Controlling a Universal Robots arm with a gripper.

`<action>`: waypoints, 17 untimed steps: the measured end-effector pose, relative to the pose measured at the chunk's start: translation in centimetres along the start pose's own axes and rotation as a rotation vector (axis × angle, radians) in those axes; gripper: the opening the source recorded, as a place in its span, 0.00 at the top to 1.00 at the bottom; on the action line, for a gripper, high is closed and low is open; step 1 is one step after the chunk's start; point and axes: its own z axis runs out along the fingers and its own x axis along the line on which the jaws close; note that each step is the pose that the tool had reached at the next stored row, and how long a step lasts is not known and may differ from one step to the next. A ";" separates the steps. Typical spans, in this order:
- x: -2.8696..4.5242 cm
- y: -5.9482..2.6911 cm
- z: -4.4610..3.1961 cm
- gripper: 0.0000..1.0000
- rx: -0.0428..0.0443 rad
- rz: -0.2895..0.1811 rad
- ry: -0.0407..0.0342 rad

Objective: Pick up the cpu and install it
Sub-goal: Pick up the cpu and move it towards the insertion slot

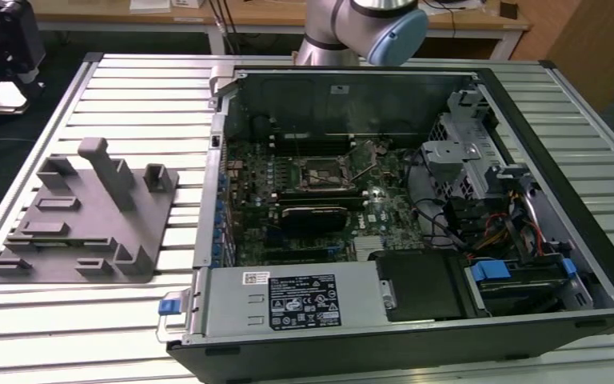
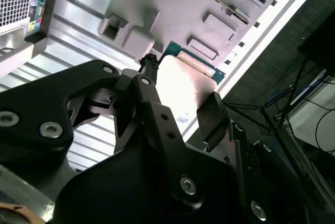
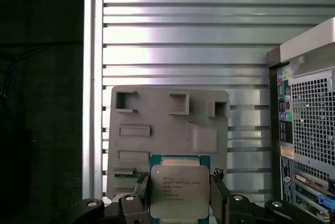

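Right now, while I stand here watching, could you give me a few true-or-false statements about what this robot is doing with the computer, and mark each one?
1. The hand grips the cpu between its fingers. True.
2. The cpu sits in the motherboard. False: it is in the hand, by the grey fixture block, outside the computer case.
3. The computer case lies open, its insides on show. True.
4. The grey fixture block stands inside the computer case. False: it rests on the slatted table, to the exterior view's left of the case.
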 end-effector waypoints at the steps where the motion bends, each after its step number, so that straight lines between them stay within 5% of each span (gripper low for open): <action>1: -0.27 0.01 0.00 0.45 0.0001 0.000 0.0001; 17: -4.66 0.11 0.09 0.45 0.0000 0.000 0.0001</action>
